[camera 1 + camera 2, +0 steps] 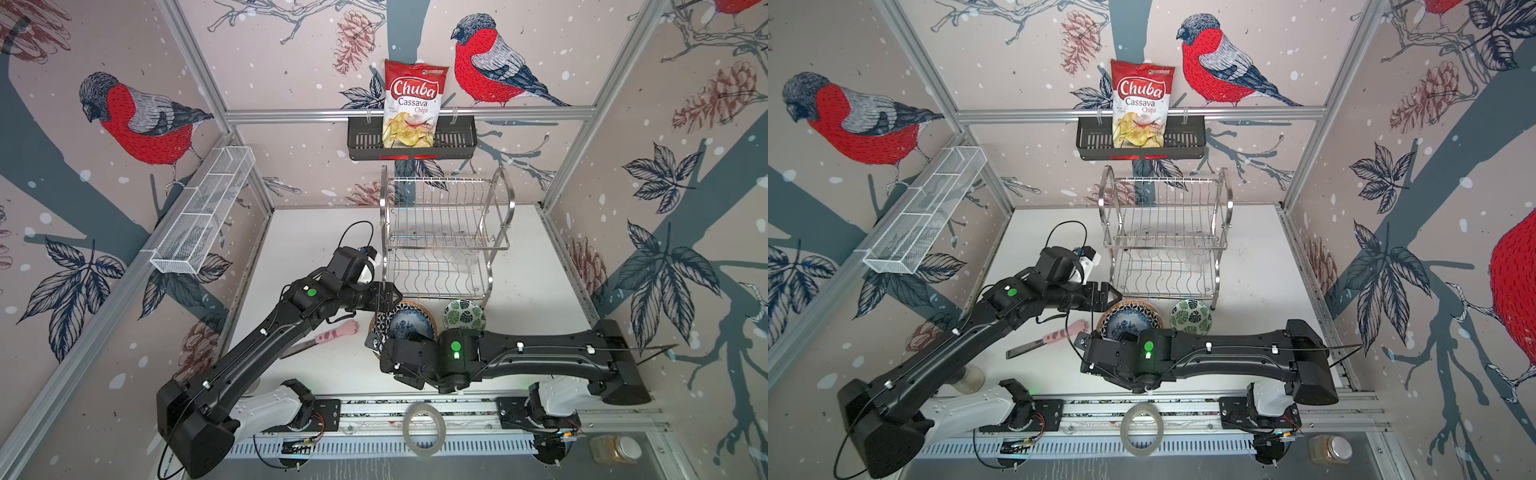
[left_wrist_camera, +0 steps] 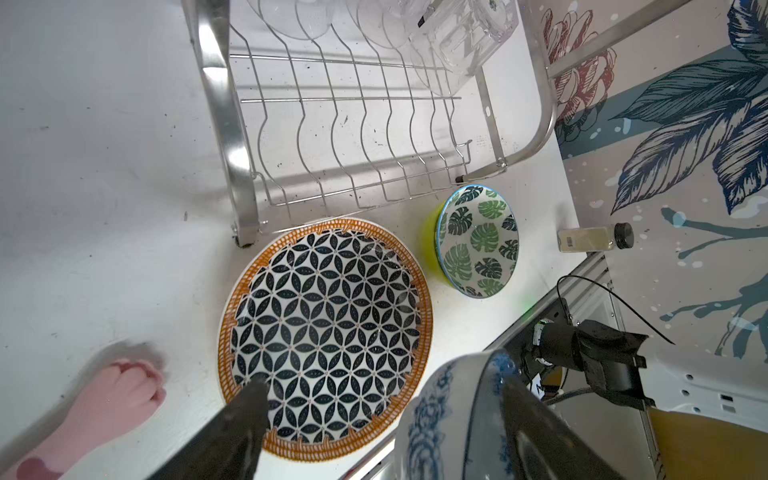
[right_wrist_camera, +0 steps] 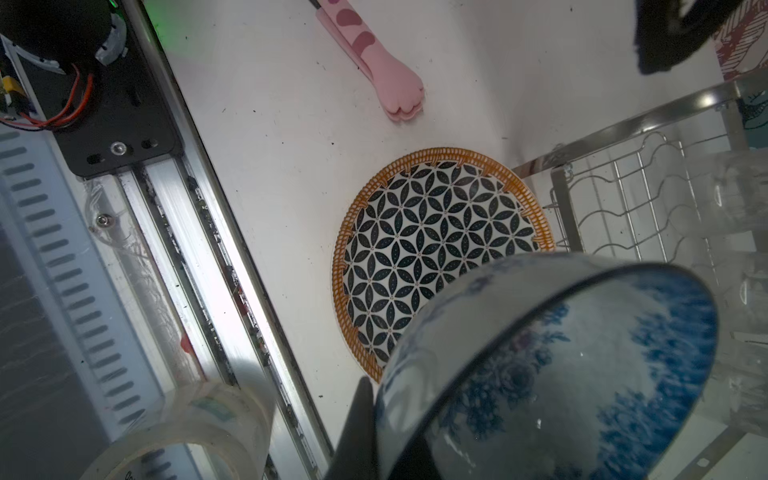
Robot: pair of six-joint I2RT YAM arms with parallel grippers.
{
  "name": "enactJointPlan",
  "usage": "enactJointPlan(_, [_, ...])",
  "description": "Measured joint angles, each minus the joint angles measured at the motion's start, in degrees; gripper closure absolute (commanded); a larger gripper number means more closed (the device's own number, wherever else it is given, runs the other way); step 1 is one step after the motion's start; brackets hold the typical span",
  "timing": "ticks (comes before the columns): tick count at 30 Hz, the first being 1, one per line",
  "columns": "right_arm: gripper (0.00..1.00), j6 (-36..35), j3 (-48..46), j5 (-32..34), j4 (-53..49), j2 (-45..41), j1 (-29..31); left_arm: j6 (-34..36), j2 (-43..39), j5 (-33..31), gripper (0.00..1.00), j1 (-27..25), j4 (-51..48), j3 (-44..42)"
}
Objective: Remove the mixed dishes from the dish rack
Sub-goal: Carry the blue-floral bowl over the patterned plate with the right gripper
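Observation:
My right gripper (image 3: 386, 436) is shut on the rim of the blue-floral bowl (image 3: 561, 365) and holds it tilted just above the geometric plate (image 3: 415, 249), which lies flat in front of the dish rack (image 1: 444, 232). My left gripper (image 2: 382, 390) is open at the plate's far-left side. One of its fingers (image 2: 249, 407) is over the plate, the other overlaps the bowl (image 2: 449, 399); I cannot tell if it touches. The green-leaf bowl (image 2: 478, 241) sits beside the plate. Clear glasses (image 2: 465, 37) lie in the rack.
A pink cat-paw utensil (image 1: 328, 334) lies left of the plate. A chips bag (image 1: 411, 104) stands in the black wall basket (image 1: 365, 141), and a white mesh basket (image 1: 203, 212) hangs on the left wall. A tape roll (image 1: 424, 430) and a jar (image 1: 615, 449) sit at the front rail.

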Motion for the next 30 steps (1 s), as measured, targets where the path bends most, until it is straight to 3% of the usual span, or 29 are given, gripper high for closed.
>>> enactJointPlan(5, [1.0, -2.29, 0.68, 1.16, 0.09, -0.48, -0.9, -1.36, -0.26, -0.28, 0.14, -2.93, -2.95, -0.37])
enactJointPlan(9, [1.0, -3.87, 0.85, 2.12, 0.57, -0.48, -1.62, -2.58, 2.89, -0.79, 0.19, -8.22, -3.41, 0.39])
enactJointPlan(14, [1.0, -6.29, 1.42, 2.54, -0.22, -0.59, -1.79, -2.49, 7.69, -3.32, 0.39, -12.37, -3.43, 1.92])
enactJointPlan(21, [1.0, -5.95, 0.7, 1.99, -2.64, -3.3, -2.25, -2.6, 11.61, -3.13, 0.85, -13.29, -1.51, 4.28])
enactJointPlan(24, [1.0, -6.19, -0.39, 2.4, -3.78, -4.04, -2.23, -3.28, 12.94, -3.13, 0.99, -13.18, -1.16, 5.42])
enactJointPlan(29, [0.99, -6.51, -2.19, 2.12, -3.91, -5.31, -2.23, -0.63, 14.67, -2.95, 1.0, -13.46, -2.43, 6.6])
enactJointPlan(30, [0.9, -6.29, -2.71, 2.14, -3.26, -5.88, -2.27, -0.68, 14.88, -2.99, 1.0, -13.44, -2.34, 6.91])
